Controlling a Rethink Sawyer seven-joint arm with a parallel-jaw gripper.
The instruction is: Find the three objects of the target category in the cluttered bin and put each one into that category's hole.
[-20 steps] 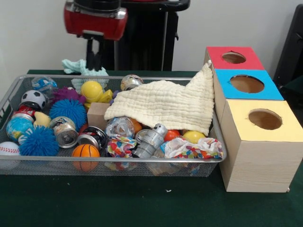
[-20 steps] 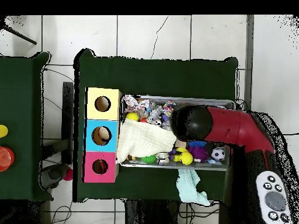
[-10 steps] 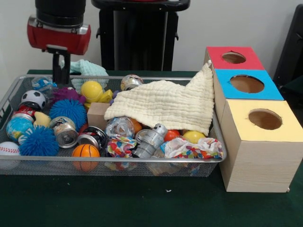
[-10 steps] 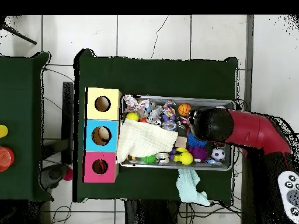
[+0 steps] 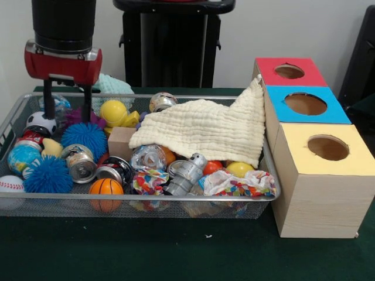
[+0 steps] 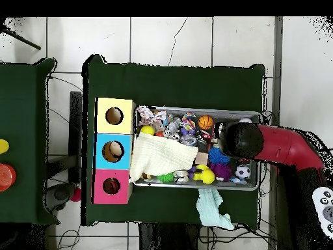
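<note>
The arm is hanging over the far left corner of the wire mesh bin (image 5: 140,198), seen from across the table (image 5: 176,252), and its gripper (image 5: 65,111) is standing with the jaws spread wide, two dark fingers (image 5: 48,100) coming down near a purple spiky toy (image 5: 82,116) with nothing between them. Just beside the left finger a soccer ball (image 5: 41,122) is sitting against the rim. Two blue spiky balls (image 5: 85,137) are lying below the gripper, with a crushed can (image 5: 80,163) between them and a small basketball (image 5: 106,187) at the near edge.

A pale yellow cloth (image 5: 205,130) is draping over the right half of the bin, its corner reaching up against the wooden box (image 5: 319,193). The red-surrounded hole (image 5: 289,71) is sitting at the far end of that box, well apart from the gripper, with the blue one next and the yellow one nearest. From above, the red arm (image 6: 286,146) is covering the bin's right end and the red hole (image 6: 111,186) is lying at the opposite side.

I cannot pick out a tiger or any plush toy with a cord loop in the clutter; a yellow ball is showing beside the cloth, and a mint green rag (image 5: 114,85) is lying on the table behind the bin
</note>
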